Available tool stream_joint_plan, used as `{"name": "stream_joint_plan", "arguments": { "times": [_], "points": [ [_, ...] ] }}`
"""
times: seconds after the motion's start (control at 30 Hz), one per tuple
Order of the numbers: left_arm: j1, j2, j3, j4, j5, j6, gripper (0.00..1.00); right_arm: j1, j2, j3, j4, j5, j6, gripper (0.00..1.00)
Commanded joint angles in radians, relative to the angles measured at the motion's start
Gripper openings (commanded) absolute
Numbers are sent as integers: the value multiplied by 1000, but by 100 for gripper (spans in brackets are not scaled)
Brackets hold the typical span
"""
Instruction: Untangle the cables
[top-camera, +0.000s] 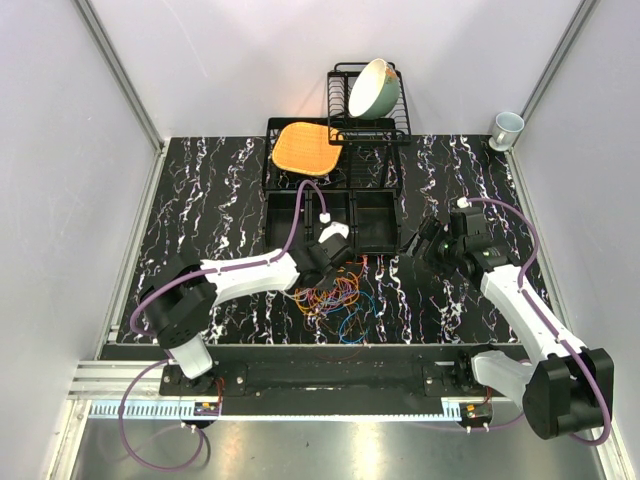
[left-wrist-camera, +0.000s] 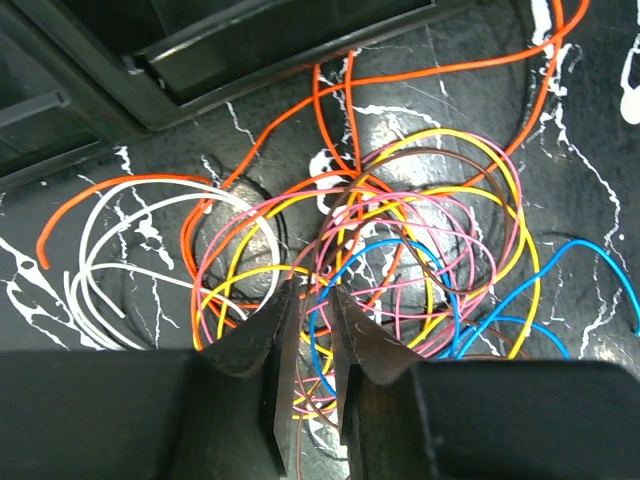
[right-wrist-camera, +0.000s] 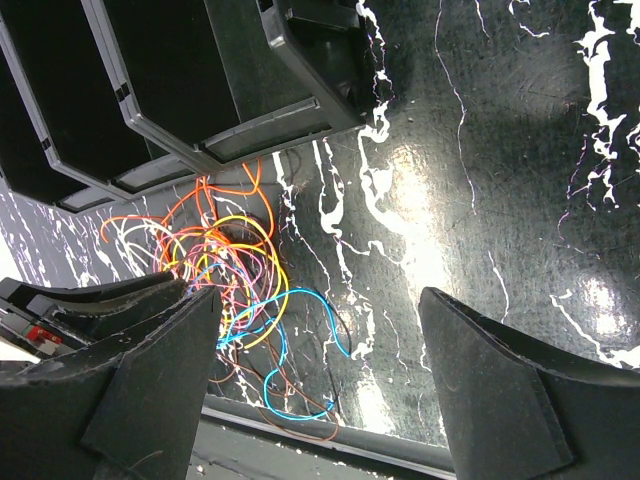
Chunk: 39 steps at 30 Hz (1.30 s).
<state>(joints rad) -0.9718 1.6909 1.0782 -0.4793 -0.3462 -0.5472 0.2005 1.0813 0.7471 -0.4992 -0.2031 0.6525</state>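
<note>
**Knot of Cables Sitting Before the Trays**

We are seeing the cables (top-camera: 335, 297) lying in a tangled heap of orange, yellow, pink, blue and white loops on the marbled counter (top-camera: 210, 200), just in front of the black trays (top-camera: 375, 222). The left tool (left-wrist-camera: 312, 300) is hanging over the heap, its fingers nearly together with strands in the narrow gap. We cannot tell whether it is pinching any. The right tool (right-wrist-camera: 318, 300) is hanging off to the side, spread wide, holding nothing.
</note>
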Motion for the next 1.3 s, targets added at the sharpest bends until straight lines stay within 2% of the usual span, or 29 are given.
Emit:
{"name": "stream_joint_plan", "arguments": {
  "times": [0.0,0.3,0.37,0.4,0.53,0.73,0.83,0.9,0.93,1.0,1.03,1.13,1.2,1.27],
  "points": [
    [-4,12,26,1,-68,-14,21,2,5,5,16,-12,-10,86],
    [-4,32,26,-10,-73,-23,21,0,2,3,16,-10,-10,86],
    [-4,35,29,-12,-65,-23,14,2,2,3,17,-12,-8,86],
    [-7,30,31,-13,-60,-22,0,1,2,1,17,-12,-10,86],
    [-13,-14,83,-73,-77,-13,0,2,3,5,14,-9,-10,86],
    [-13,-76,354,-321,-94,65,0,2,3,84,-15,-21,-34,87],
    [-13,-92,571,-435,-74,124,0,2,-3,191,-19,-87,-68,87],
    [-13,-97,671,-505,-53,164,0,2,-6,245,-21,-177,-102,88],
    [-13,-91,795,-534,-53,212,0,2,-11,300,-19,-209,-108,88],
    [-13,-76,943,-626,-51,265,0,2,-20,356,-1,-316,-120,88],
    [-13,-68,1083,-648,-40,323,0,1,-27,412,10,-352,-120,88],
    [-13,-71,1257,-671,42,416,0,2,-50,512,76,-450,-87,90],
    [-13,-97,1281,-653,49,437,4,2,-67,537,176,-510,-36,92],
    [-13,-126,1228,-616,52,457,4,2,-89,540,249,-562,27,94]
  ]
}}
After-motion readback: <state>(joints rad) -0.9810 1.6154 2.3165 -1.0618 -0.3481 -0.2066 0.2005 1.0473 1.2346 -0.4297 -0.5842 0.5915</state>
